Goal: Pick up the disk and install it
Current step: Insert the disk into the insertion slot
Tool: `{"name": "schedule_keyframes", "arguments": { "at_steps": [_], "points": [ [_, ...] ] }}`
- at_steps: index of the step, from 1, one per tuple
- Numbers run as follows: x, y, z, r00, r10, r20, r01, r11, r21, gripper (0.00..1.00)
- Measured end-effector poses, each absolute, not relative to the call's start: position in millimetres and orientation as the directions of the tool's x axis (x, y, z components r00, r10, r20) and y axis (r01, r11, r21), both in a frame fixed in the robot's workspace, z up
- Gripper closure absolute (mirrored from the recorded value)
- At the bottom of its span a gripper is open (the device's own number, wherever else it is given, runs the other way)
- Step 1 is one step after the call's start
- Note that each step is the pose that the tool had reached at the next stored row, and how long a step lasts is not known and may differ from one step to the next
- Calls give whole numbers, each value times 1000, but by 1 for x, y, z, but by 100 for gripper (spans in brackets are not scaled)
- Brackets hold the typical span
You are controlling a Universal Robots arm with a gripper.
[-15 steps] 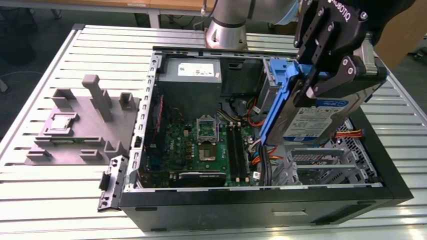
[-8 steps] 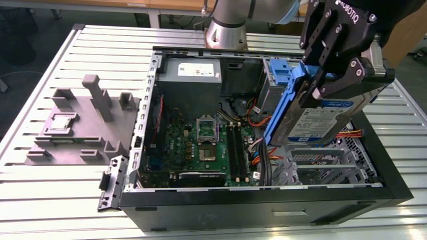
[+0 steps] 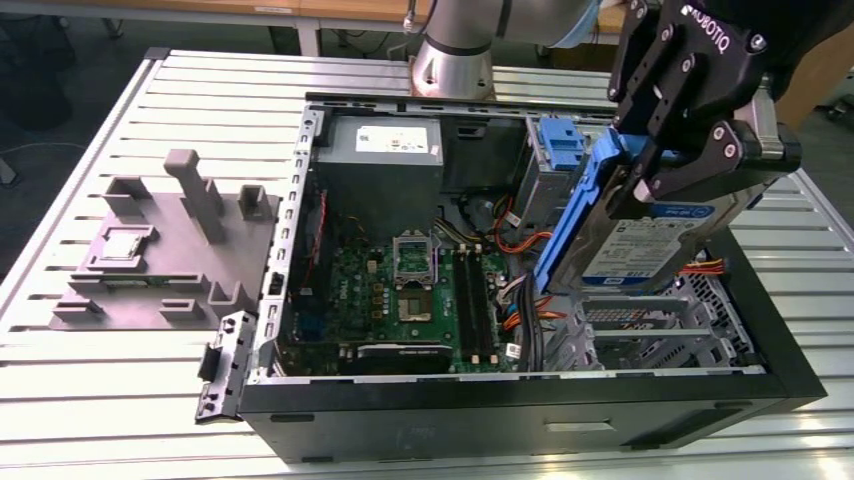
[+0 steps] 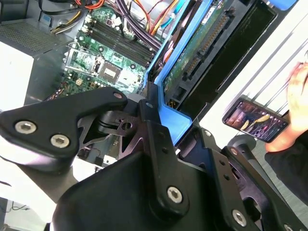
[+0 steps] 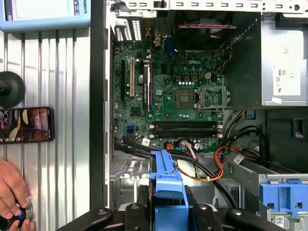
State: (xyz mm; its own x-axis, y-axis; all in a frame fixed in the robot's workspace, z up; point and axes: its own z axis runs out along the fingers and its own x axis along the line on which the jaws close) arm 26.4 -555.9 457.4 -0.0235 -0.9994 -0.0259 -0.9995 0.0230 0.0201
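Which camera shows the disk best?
The exterior view: the disk shows its silver face, label and blue carrier. The second wrist view shows its underside and carrier edge; the first wrist view, the carrier's blue end.

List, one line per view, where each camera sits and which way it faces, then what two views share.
Exterior view: off the arm, high, angled down into the open computer case; shows the arm and gripper, jaws holding the disk.
First wrist view: at the wrist, facing straight down on the motherboard; gripper and disk in the foreground.
Second wrist view: at the wrist, looking obliquely along the gripper and disk.
Shared: both wrist views catch the motherboard, a phone and a person's hand.
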Motion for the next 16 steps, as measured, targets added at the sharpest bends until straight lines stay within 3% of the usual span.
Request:
{"name": "schedule_keyframes", "arguments": {
  "at_steps": [16],
  "points": [
    [41, -561, 454, -23, -999, -26, -1000, 23, 20, 63]
  ]
}}
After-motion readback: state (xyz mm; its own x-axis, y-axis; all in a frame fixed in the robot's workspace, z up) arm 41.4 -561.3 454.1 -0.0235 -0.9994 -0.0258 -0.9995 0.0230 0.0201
